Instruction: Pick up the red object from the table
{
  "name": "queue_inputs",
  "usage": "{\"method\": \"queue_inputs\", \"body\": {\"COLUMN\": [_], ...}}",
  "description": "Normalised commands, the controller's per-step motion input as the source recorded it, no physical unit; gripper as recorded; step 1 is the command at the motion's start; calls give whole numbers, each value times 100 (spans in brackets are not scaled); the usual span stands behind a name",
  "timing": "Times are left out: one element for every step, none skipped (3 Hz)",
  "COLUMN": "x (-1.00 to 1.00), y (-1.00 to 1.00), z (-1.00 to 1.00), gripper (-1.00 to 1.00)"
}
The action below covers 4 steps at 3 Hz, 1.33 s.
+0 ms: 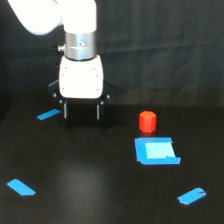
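Open desk [100, 185] surrounds the red object [147, 121] on every side but the near one, where the flat blue tape square [156, 151] lies just beside it; fingers [64, 110] hang well apart.

Red, blue and white on black

Bright red object [147, 121] – plain; matte black table [90, 180]; blue tape square [156, 151] and strips [21, 187]; white gripper [82, 111] body, black fingers.

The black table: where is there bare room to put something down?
The matte black table is bare across the front middle, between the blue tape strip at the exterior view's left and another strip at its right. It is crowded where the small red cylinder block stands just behind the blue tape square, and under the open white gripper.
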Motion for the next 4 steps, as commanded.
{"method": "queue_inputs", "body": {"x": [94,93,96,72], "y": [0,7,-9,-10], "z": [-6,-27,20,66], "gripper": [99,95,94,90]}}
